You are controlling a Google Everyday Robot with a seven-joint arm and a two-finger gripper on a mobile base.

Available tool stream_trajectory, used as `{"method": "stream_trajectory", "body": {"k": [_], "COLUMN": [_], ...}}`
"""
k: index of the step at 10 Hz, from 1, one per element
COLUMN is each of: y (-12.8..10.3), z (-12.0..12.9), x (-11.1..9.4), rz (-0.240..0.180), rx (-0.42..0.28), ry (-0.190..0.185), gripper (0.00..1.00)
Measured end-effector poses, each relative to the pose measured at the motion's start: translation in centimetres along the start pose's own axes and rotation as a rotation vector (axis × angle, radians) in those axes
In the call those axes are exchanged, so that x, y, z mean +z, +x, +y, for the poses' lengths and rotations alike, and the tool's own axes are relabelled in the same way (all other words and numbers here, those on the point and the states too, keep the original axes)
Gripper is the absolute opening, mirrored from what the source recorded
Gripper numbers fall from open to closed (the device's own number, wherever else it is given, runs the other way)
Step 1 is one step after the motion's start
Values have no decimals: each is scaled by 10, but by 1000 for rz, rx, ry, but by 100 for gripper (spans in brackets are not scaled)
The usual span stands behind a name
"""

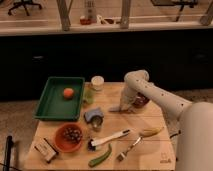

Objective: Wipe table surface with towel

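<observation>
The table surface [150,117] is a light tan wooden top with plank seams. My arm reaches in from the right, bends at a white elbow and comes down to the gripper [122,104], low over the middle of the table. A small pale grey-blue towel [115,108] lies flat on the wood right under and to the left of the gripper, which seems to press on it.
A green tray [52,105] with an orange [68,92] stands at the left. Nearby are a white jar [97,82], a blue-grey lump with a metal cup [94,116], a red bowl [68,136], a brush [110,138], a banana [151,131] and a fork [130,148].
</observation>
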Motion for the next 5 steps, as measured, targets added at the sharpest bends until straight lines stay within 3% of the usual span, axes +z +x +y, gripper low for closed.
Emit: {"method": "stream_trajectory", "body": {"k": [2,5], "y": [5,-9], "z": [-15,-30], "x": [1,8], "rz": [12,11], "rx": [22,17], "ry": [24,33], "gripper": [0,0]}}
